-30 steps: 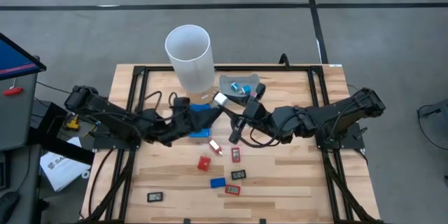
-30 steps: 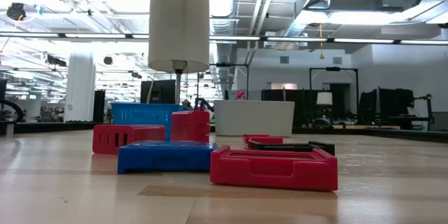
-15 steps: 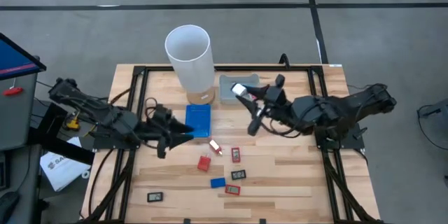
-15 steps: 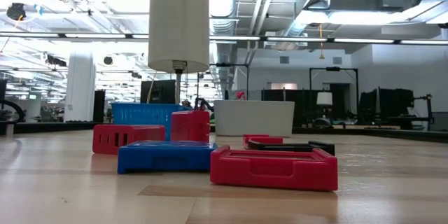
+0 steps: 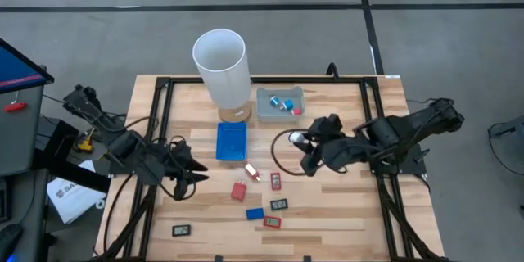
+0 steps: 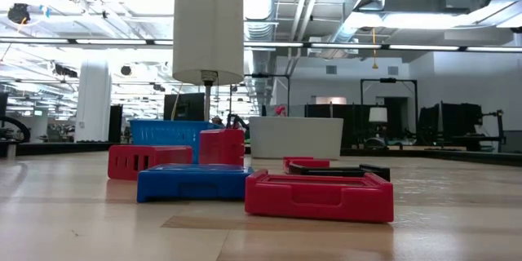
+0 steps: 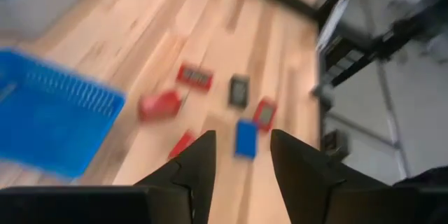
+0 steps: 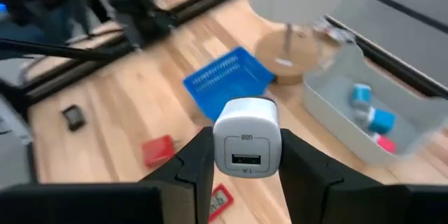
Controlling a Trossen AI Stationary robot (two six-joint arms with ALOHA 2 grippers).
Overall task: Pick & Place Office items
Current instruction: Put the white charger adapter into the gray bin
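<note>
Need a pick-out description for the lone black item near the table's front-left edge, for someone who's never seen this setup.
Start at the tall white cylinder at the back of the wooden table, then come straight toward the front edge, past the blue tray. The black item lies alone by the left frame rail, apart from the red, blue and black cluster mid-table.

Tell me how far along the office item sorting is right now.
Partly done. Three small pieces, two blue and one red, already lie in the grey tray. In hand: the right gripper is shut on a white charger block. The left gripper is open and holds nothing. Left: red, blue and black pieces on the table, and the blue tray looks empty.
</note>
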